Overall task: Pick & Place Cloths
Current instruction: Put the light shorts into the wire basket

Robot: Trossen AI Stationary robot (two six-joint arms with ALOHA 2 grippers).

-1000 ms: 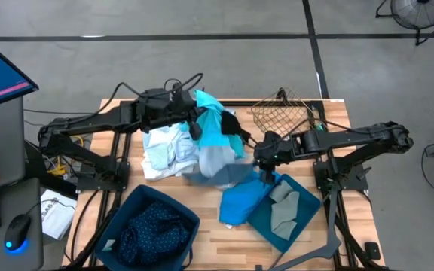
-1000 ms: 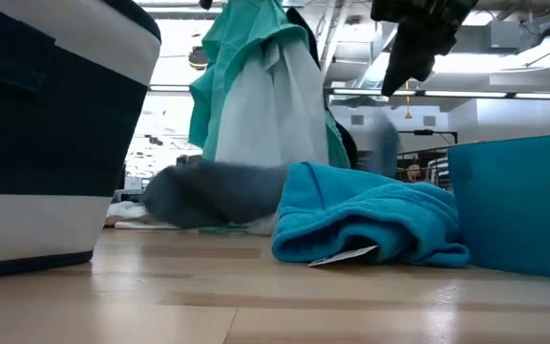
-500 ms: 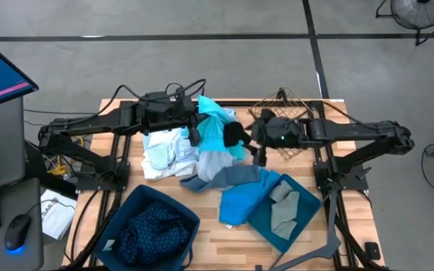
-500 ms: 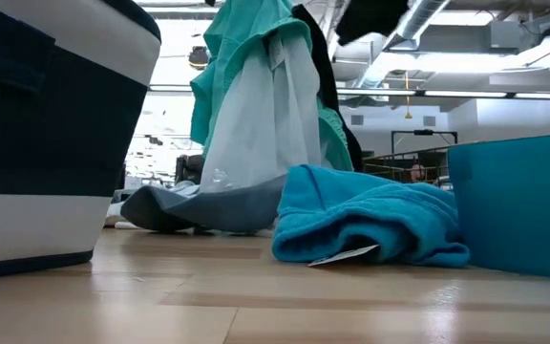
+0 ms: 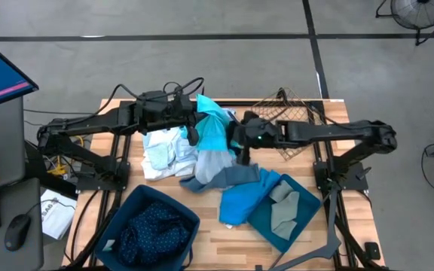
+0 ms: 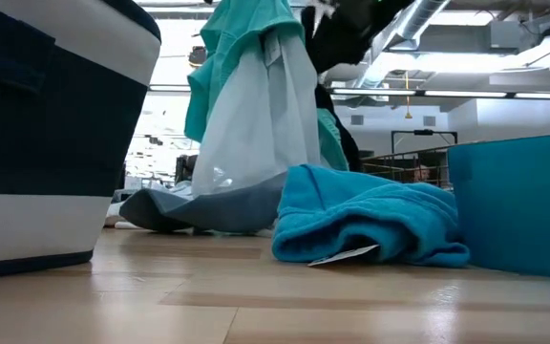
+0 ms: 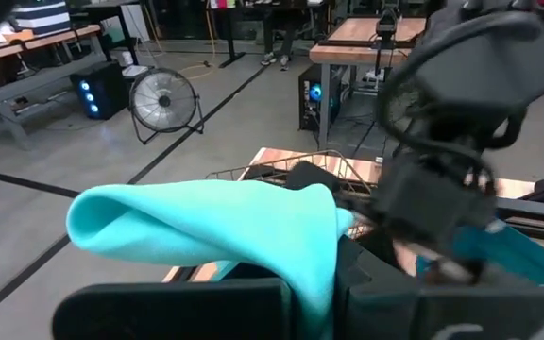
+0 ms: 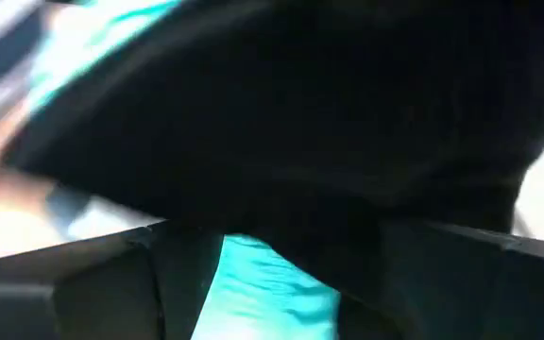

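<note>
Wooden table [image 5: 202, 226]: left claw [image 5: 194, 129] clamps turquoise cloth [image 5: 213, 124]; right claw [image 5: 238, 147] gapes wide; no writing legible.

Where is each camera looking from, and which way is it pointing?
High view: above the table, looking straight down; both arms show, meeting at the turquoise cloth.
Low view: at table-top height, looking level across; a dark part of an arm shows at the top.
Left wrist view: on the left arm, looking past its own fingers shut on the turquoise cloth; the right arm shows beyond.
Right wrist view: on the right arm, pressed up against a black cloth.
Shared: high and low views both see the bright blue cloth.
</note>
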